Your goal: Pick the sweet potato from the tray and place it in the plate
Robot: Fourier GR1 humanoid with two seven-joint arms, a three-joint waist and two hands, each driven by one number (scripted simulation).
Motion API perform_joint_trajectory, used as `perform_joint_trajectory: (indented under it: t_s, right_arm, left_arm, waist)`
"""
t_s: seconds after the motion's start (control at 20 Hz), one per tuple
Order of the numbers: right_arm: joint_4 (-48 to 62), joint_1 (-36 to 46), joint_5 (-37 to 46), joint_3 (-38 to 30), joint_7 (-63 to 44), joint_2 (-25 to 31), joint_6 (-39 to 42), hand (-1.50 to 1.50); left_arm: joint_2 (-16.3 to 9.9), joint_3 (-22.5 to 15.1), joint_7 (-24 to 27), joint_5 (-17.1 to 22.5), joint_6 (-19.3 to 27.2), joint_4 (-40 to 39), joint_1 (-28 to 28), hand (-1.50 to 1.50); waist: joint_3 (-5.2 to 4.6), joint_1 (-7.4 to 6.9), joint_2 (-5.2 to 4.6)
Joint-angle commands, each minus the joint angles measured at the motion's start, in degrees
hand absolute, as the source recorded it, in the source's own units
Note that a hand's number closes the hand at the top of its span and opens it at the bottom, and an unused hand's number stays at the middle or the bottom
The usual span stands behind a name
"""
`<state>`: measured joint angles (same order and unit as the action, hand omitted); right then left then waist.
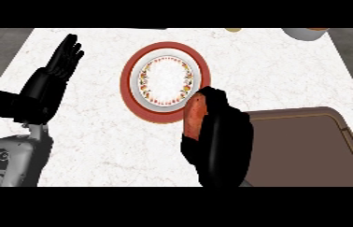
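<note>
Curled round the sweet potato (196, 115), the right hand (219, 142) is seen nearest, raised between the brown tray (296, 146) and the plate (165, 80), so the potato is held clear of the tray and overlaps the plate's near rim. The pick is judged done; the carry over the plate's middle and the release are left. At the view's left, the left hand (52, 81) is kept open and at rest, fingers up. Beyond, the red-rimmed plate lies bare on the white marble counter (276, 72). A bowl (307, 33) is glimpsed at the far edge.
</note>
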<state>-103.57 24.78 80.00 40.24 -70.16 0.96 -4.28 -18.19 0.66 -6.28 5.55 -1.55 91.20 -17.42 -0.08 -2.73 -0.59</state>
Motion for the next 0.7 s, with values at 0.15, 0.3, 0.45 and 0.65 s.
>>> perform_joint_trajectory:
  t_s: [0.15,0.3,0.45,0.65]
  right_arm:
    - [14.0,13.8,-10.9,-11.1,-9.2,-0.9,-8.2,1.5]
    - [23.1,17.4,-13.2,-12.6,-8.5,-0.9,-10.0,1.5]
    - [30.3,20.6,-15.8,-15.6,-6.8,-0.9,-12.5,1.5]
    - [41.7,25.8,-18.7,-16.3,-3.2,-0.9,-16.6,1.5]
  left_arm:
    - [-0.4,0.3,-1.2,1.2,-1.5,0.0,-1.5,0.0]
    - [0.5,-1.1,-0.2,-0.9,-0.4,0.4,-0.9,0.0]
    - [1.9,-1.8,-0.2,-1.8,1.3,1.1,-1.6,0.0]
    - [2.9,-3.0,-0.6,-2.3,1.0,-1.2,-3.2,0.0]
  waist:
    - [0.06,-1.79,-0.37]
    - [0.04,-2.18,-0.39]
    - [0.07,-2.38,-0.52]
    - [0.06,-2.69,-1.01]
